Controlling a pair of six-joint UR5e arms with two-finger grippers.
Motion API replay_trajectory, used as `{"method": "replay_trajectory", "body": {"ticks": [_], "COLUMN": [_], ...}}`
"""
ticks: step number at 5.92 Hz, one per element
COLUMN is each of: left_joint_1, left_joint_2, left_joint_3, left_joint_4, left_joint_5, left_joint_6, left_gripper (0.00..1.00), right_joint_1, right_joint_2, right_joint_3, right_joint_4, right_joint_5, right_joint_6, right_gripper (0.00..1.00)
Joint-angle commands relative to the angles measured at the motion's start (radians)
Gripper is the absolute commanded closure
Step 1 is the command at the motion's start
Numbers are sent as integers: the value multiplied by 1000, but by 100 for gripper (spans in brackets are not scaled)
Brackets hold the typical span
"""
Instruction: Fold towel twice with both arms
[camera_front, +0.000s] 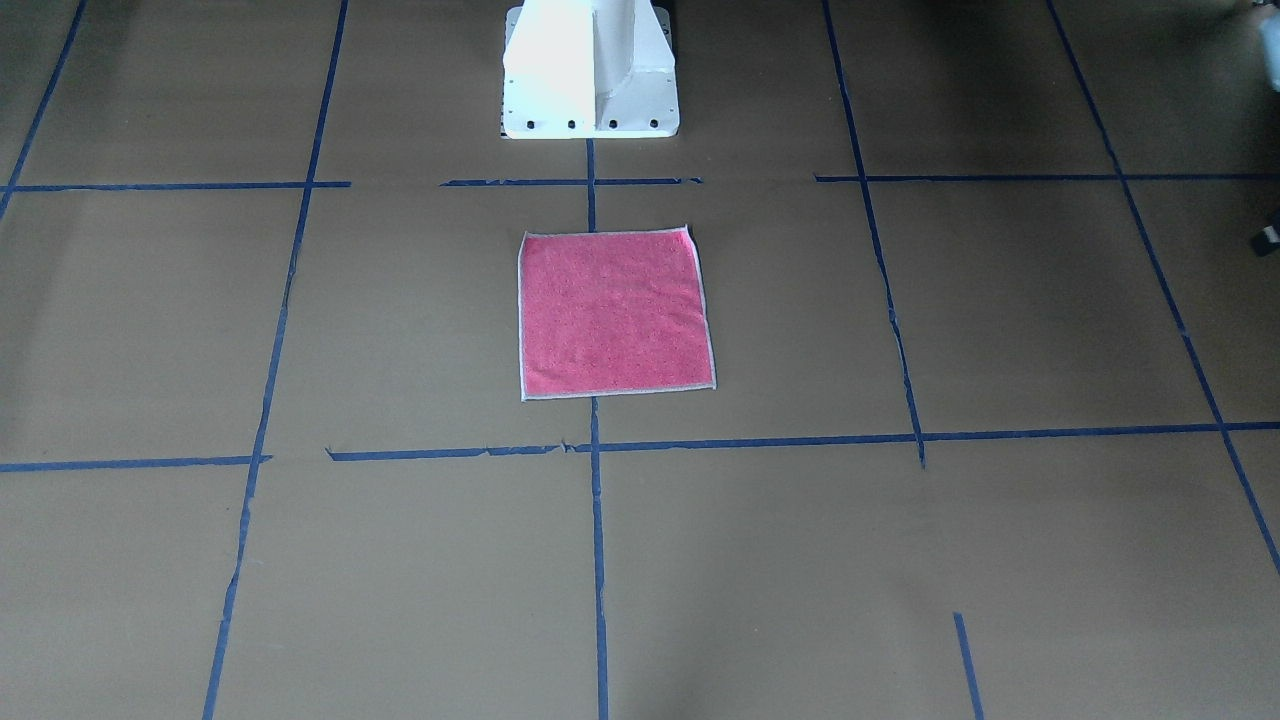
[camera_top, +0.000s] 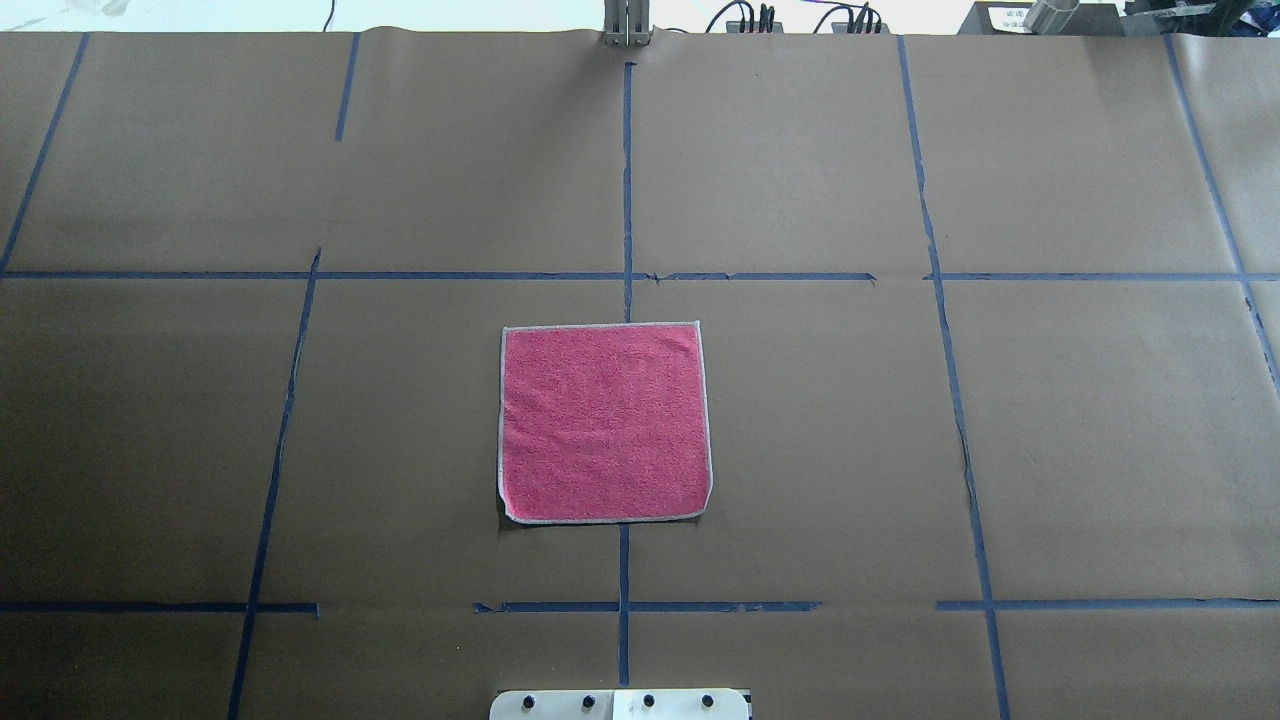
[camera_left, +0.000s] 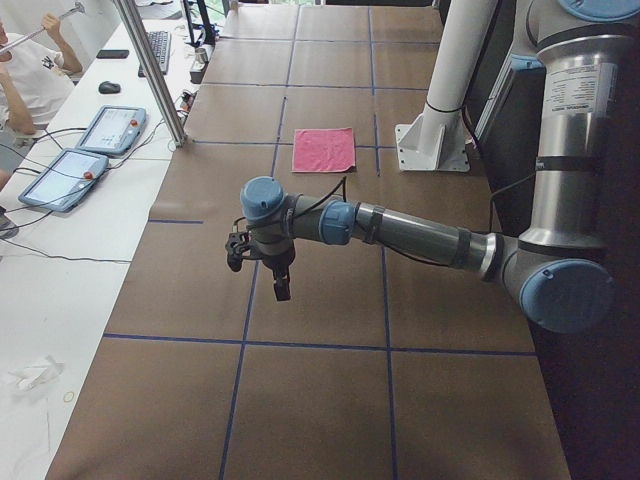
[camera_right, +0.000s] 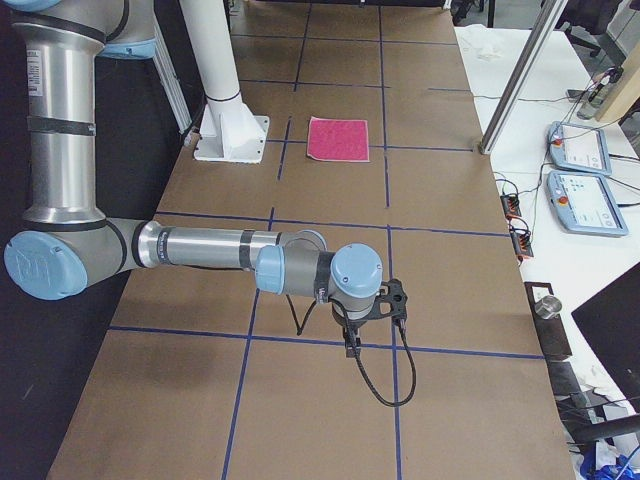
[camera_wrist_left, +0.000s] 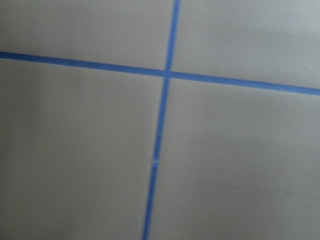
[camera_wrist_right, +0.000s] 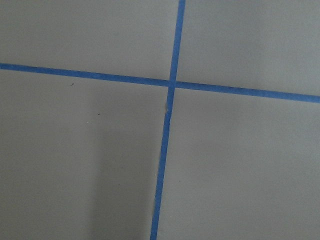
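Note:
The towel (camera_front: 615, 315) lies flat and unfolded, pink-red face up, in the middle of the brown table in front of the pedestal; it also shows in the overhead view (camera_top: 603, 422) and both side views (camera_left: 324, 150) (camera_right: 338, 138). The left arm (camera_left: 400, 230) stretches out far toward the table's left end, and its gripper (camera_left: 280, 285) points down over blue tape lines, far from the towel. The right arm (camera_right: 200, 250) reaches toward the right end, with its gripper (camera_right: 350, 345) equally far from the towel. I cannot tell whether either gripper is open or shut. The wrist views show only brown paper and tape.
The white pedestal base (camera_front: 590, 70) stands just behind the towel. Blue tape lines (camera_top: 625, 200) grid the table. A metal post (camera_left: 150, 70) and teach pendants (camera_left: 110, 130) (camera_right: 575, 150) sit along the far side, where a person (camera_left: 25, 70) sits.

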Motion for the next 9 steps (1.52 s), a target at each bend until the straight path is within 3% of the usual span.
{"method": "replay_trajectory", "body": {"ticks": [1,2,3,4,6,7,9], "left_joint_1": [249,377,547,639,755,822,887], "left_joint_2": [-123,-236,-357,-429,-449,-450,-461], "left_joint_3": [-125,-124,-111,-71,18,34,60], "left_joint_4": [-6,-7,-7,-27,-251,-268,-268], "left_joint_5": [10,20,126,186,304,364,397], "left_joint_6": [-421,-613,-804,-924,-1134,-1176,-1209], "left_gripper": [0,0,0,0,0,2,14], "right_joint_1": [-39,-74,-91,-180,-356,-436,-560], "right_joint_2": [76,78,86,92,115,123,161], "right_joint_3": [31,28,54,102,120,136,196], "right_joint_4": [-1,-2,8,59,320,399,400], "right_joint_5": [-12,3,29,28,11,-24,-96], "right_joint_6": [7,19,165,351,834,985,1161], "right_gripper": [0,0,0,0,0,0,0]}}
